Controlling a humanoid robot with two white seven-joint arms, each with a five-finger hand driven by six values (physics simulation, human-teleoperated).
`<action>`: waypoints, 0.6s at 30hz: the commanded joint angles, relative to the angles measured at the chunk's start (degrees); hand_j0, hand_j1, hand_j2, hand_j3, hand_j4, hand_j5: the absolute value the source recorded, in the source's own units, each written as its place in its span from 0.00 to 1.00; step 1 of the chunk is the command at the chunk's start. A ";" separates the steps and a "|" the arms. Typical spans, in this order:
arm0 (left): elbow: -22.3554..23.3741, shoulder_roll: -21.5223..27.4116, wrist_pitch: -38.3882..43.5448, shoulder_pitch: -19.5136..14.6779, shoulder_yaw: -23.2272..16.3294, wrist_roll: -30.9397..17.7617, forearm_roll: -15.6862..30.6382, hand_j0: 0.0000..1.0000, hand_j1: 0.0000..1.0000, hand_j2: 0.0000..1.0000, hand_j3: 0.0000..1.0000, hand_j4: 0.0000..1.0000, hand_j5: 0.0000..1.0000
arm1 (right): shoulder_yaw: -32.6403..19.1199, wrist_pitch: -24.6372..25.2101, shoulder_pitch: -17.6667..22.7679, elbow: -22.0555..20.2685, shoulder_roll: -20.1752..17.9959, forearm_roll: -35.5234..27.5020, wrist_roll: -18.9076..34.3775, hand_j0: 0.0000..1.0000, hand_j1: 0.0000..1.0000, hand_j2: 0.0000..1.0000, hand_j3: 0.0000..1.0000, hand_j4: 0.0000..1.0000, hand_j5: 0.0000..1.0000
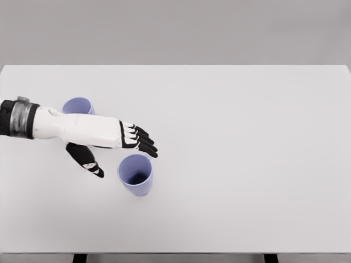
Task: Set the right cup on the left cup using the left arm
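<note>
Head view of a white counter point(247, 164) carrying two pale lavender plastic cups, both upright with mouths open. The right cup point(136, 175) stands near the front-left part of the counter; the left cup point(78, 105) stands further back and to the left, its lower part hidden behind the white forearm. The two cups are apart.

The left hand point(118, 143), white with black fingertips, reaches in from the left edge and hovers just beside the right cup, at its upper left. The fingers point(143, 141) are extended and loosely spread, the thumb point(88, 161) hangs down apart from them, and nothing is held. No contact with either cup is visible. The right arm is out of view.

Handling, as a judgement: the right cup looks light, thin-walled and smooth, so it is likely to slide or tip if nudged, and to flex under a hard squeeze. A sideways wrap around the mid-wall, thumb opposite fingers, seems the soundest hold, leaving the base free to seat on the other cup.

Open room: the counter to the right and front is bare, and both cups stand well in from the edges. The forearm lies over the left cup, which a careless lift could knock.
</note>
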 commanded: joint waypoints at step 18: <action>3.07 -5.80 0.14 4.92 1.69 0.02 -6.87 1.00 1.00 1.00 1.00 1.00 1.00 | -0.09 -0.01 0.27 -0.01 0.00 -0.03 0.04 1.00 1.00 1.00 1.00 1.00 1.00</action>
